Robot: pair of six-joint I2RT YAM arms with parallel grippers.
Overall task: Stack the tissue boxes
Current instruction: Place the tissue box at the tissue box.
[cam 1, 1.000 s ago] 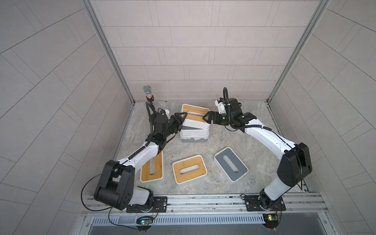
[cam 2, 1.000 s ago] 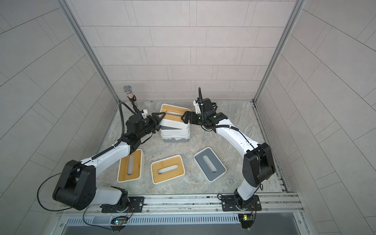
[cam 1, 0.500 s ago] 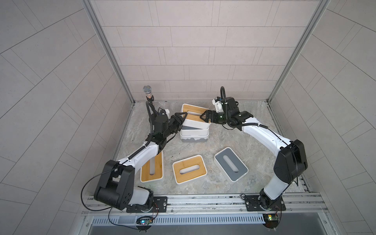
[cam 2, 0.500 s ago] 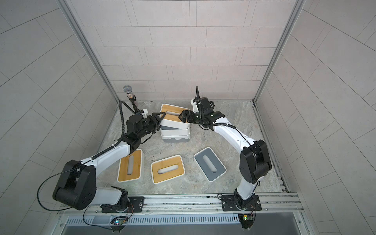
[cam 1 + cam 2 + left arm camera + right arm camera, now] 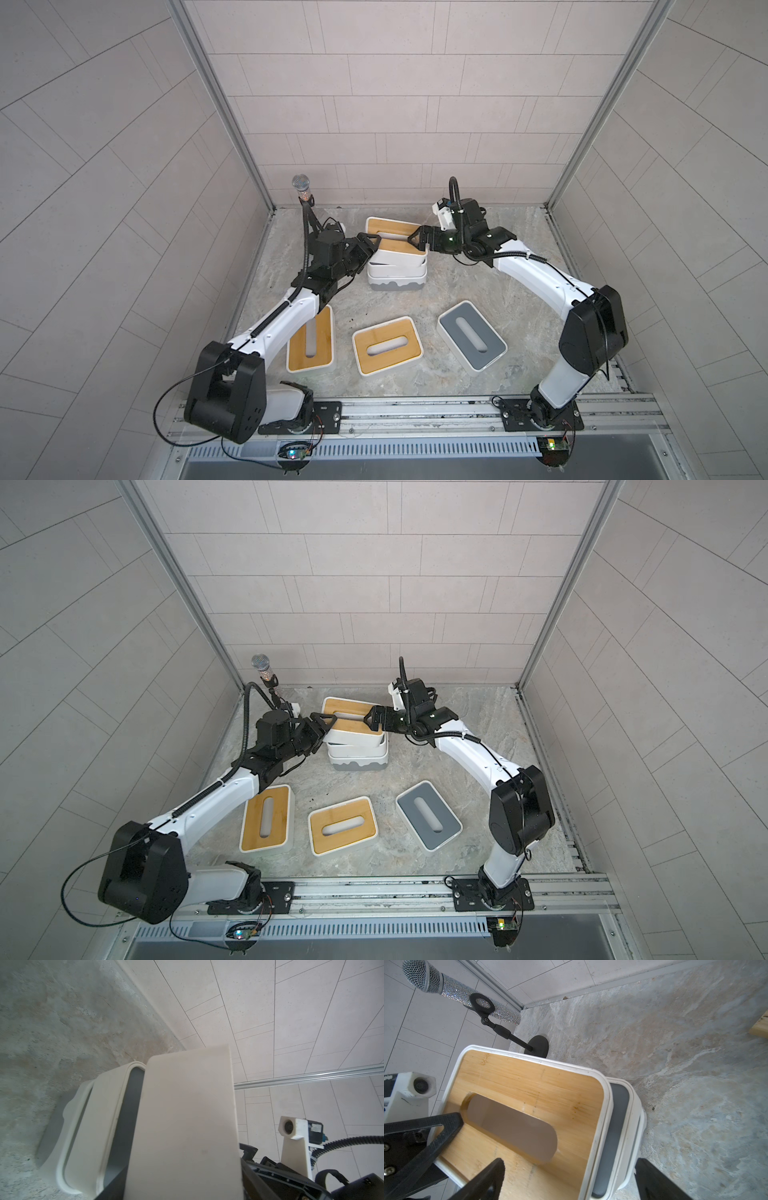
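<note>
Tissue boxes lie in two groups on the stone floor: a stack near the back wall and three loose boxes near the front rail. The stack's bottom is the all-white box with the grey wavy base. On it sits a grey-topped box, and on that a bamboo-topped box. This top box is skewed against the two below, so the right wrist view shows a strip of the grey lid past its rim. The left gripper is at the top box's left end. Its fingers show only at the bottom of the left wrist view, which that box's white wall largely fills, so I cannot tell whether it grips the box. The right gripper is at the opposite end with its jaws spread wide. One black finger reaches over the bamboo lid beside the oval slot, and the other stands clear of the stack's side. Just behind the stack, the floor is bare. In front, side by side and apart from one another, are a bamboo-topped box partly under the left arm, another bamboo-topped box in the middle, and a grey-topped box. A glittering microphone on a stand occupies the back left corner.
</note>
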